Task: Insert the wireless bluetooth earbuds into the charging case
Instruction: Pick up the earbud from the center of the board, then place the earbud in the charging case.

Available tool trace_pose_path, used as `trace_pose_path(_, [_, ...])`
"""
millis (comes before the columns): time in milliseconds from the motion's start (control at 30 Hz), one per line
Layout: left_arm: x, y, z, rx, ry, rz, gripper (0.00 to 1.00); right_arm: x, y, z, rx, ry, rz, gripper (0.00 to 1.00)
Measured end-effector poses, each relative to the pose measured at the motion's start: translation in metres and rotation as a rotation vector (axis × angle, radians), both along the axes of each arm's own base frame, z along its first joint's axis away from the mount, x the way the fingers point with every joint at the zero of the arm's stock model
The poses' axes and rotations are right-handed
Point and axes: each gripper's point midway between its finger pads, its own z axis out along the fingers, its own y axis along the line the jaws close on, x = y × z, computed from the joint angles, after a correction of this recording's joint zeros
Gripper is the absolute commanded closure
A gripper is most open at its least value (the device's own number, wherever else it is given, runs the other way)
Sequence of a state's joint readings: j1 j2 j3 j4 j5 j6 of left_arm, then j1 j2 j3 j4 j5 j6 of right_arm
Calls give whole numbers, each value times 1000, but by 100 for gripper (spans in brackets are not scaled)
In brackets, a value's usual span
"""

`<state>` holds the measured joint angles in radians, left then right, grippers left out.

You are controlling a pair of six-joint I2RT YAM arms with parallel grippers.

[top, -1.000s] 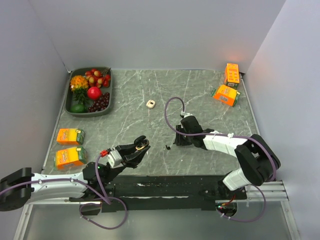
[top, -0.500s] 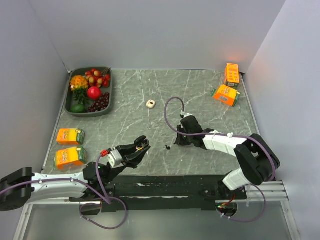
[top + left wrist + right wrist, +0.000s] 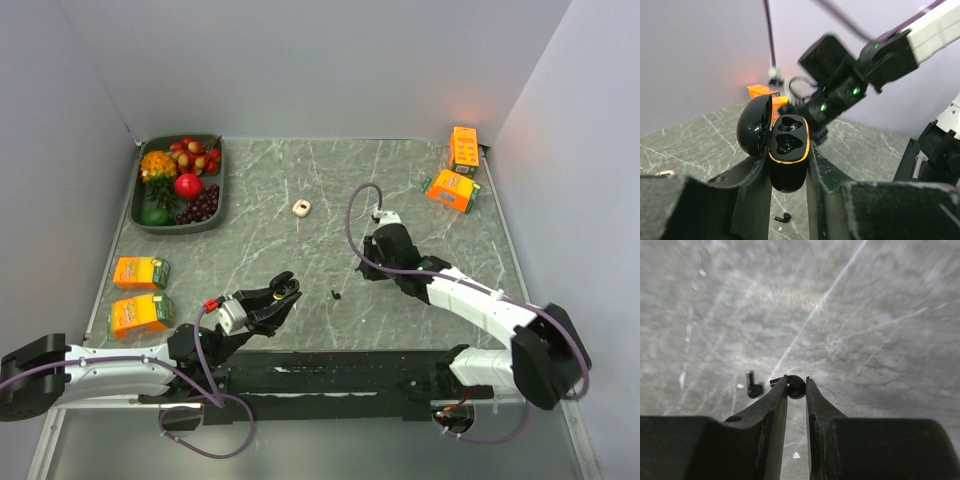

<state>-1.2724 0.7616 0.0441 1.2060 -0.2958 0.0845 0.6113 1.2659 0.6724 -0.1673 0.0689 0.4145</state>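
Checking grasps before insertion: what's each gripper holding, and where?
Left gripper clamps the open case by its lower body. Right gripper pinches one earbud by its round body. Other earbud lies on the table.

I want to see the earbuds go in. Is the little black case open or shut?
Open. The glossy black charging case with the orange rim has its lid swung back, showing the hollows inside.

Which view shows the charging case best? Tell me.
Left wrist: the open charging case fills the centre, both sockets visible. Top external shows only a tiny dark shape; right wrist misses it entirely.
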Motion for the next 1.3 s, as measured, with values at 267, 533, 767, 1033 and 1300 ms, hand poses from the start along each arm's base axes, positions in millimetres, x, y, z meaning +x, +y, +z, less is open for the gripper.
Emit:
trace_pose_path(267, [2, -2, -6, 20, 10, 8, 99, 4, 0, 68, -7, -189, 7, 100])
trace_pose_path(533, [3, -6, -12, 39, 16, 8, 99, -20, 15, 107, -98, -315, 96, 100])
trace_pose_path(767, [3, -6, -13, 41, 16, 7, 99, -27, 0, 147, -99, -419, 78, 100])
trace_pose_path(1033, [4, -6, -13, 49, 8, 11, 99, -55, 22, 191, -71, -556, 219, 100])
trace_pose_path(1300, [8, -16, -38, 165, -10, 29, 99, -75, 54, 209, -140, -664, 388, 100])
